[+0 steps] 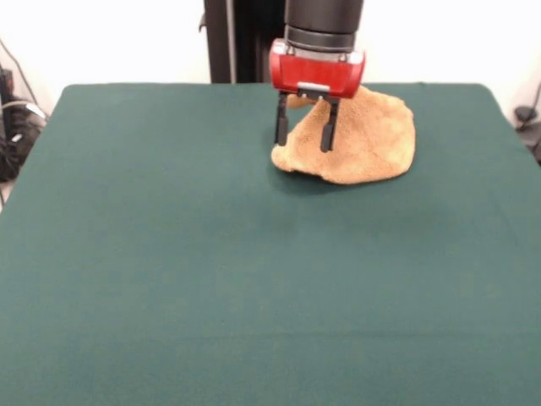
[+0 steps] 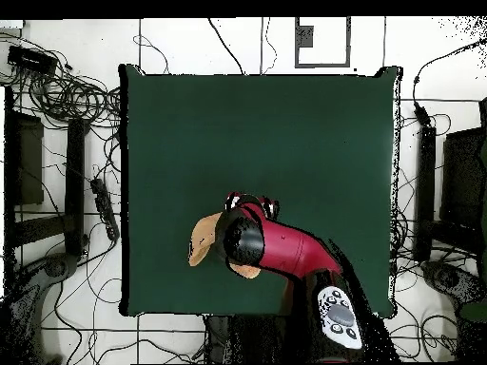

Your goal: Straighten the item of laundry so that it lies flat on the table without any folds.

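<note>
The orange-tan towel [image 1: 363, 139] lies bunched in a rumpled heap on the dark green table [image 1: 211, 271], near the far edge by the robot's pedestal. In the overhead view only parts of the towel [image 2: 203, 240] show beside the arm. My gripper [image 1: 305, 138] hangs just above the towel's left part, its two black fingers [image 1: 281, 125] apart and open, with nothing between them. The overhead view shows the gripper [image 2: 250, 202] at the end of the red arm, which covers most of the towel.
The robot's black pedestal [image 1: 245, 42] stands behind the table's far edge. Cables and equipment [image 2: 57, 95] lie on the floor around the table. The green cloth stretches wide in front of and to the left of the towel in the front view.
</note>
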`<move>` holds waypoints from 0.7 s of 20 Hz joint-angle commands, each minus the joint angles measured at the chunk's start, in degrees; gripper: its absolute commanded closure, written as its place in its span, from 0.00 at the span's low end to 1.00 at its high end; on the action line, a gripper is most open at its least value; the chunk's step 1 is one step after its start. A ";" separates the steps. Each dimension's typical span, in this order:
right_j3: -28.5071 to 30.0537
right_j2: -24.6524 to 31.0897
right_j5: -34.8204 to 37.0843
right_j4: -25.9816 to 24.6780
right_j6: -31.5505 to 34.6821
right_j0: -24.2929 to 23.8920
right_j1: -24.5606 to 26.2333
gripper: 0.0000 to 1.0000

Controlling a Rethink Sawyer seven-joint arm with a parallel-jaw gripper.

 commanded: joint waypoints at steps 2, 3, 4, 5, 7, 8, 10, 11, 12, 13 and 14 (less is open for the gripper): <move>1.33 7.82 -1.20 -2.13 7.63 -0.13 3.79 0.00; 1.41 8.20 -1.94 -2.28 7.74 -0.51 4.25 0.00; 1.36 8.49 -2.36 -2.44 7.68 -0.79 4.63 0.00; 1.28 8.55 -2.51 -2.52 7.66 -0.86 4.83 0.00; 0.40 7.38 -3.38 -2.73 7.81 -0.12 5.94 0.00; 0.14 7.70 -3.70 -2.92 7.72 -0.47 6.79 0.00; -0.19 8.70 -4.24 -3.34 7.48 -1.42 8.38 0.00; -0.42 8.64 -4.45 -3.53 7.45 -1.36 8.75 0.00; -0.27 8.32 -3.92 -3.44 7.55 -1.04 8.65 0.00; 0.07 7.92 -3.96 -3.43 7.93 -0.60 8.50 0.00; 0.41 7.67 -4.26 -3.48 8.33 -0.34 8.62 0.00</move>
